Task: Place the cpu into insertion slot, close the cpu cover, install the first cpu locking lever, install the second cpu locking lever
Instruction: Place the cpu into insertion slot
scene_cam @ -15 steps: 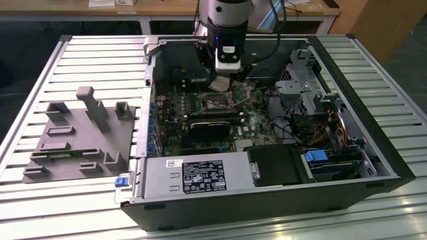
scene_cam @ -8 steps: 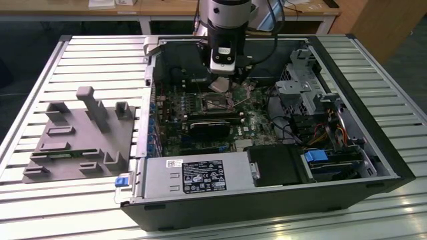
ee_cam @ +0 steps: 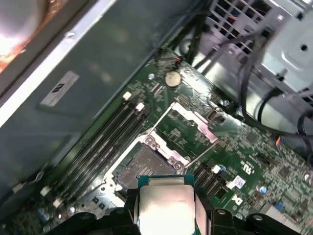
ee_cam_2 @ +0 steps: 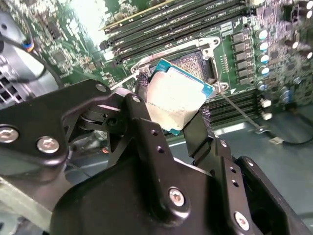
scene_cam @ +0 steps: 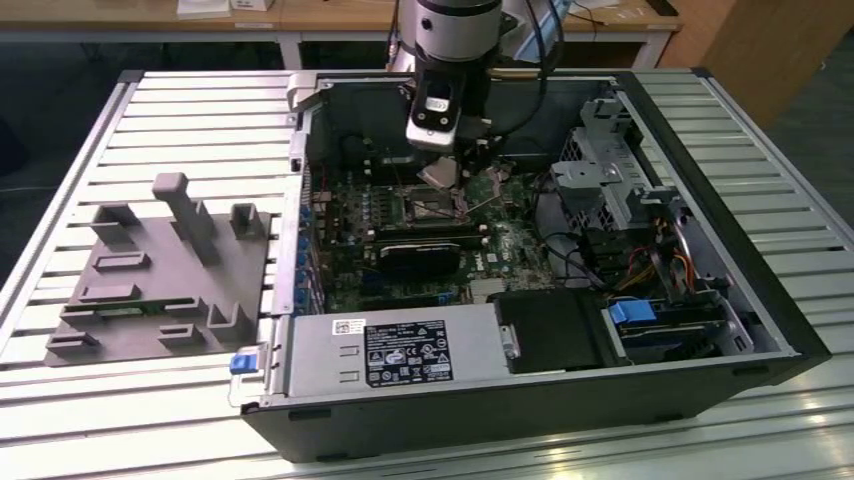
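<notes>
Gripper (ee_cam_2: 170,111) holds cpu (ee_cam_2: 178,95) above insertion slot (ee_cam: 144,169).

place: robotics workshop | signs: opened computer case (scene_cam: 534,415) — slatted aluminium bench (scene_cam: 200,110)

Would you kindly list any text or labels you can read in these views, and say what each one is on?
No text can be quoted; all print is too small to read.
power supply label: unreadable.
case wall label: unreadable.
cpu top: faint print, unreadable.
motherboard sticker: unreadable.
</notes>
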You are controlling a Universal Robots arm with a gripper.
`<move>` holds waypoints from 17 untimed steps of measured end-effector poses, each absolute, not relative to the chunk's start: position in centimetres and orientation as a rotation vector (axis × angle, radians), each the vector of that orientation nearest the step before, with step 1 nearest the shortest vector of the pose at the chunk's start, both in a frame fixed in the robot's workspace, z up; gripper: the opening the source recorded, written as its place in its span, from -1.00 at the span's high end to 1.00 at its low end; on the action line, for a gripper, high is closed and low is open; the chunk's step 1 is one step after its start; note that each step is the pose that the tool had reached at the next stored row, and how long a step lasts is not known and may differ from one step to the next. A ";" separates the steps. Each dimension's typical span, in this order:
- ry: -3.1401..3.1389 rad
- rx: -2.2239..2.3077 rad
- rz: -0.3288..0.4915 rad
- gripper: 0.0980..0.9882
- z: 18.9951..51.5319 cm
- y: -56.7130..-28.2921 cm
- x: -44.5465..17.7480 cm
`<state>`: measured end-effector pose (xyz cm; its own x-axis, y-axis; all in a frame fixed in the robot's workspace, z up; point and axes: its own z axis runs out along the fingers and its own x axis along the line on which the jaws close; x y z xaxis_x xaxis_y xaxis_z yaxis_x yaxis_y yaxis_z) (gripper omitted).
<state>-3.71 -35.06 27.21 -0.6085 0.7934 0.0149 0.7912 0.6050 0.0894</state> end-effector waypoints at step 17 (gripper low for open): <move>2.535 1.783 0.127 0.00 26.2 -35.1 -3.7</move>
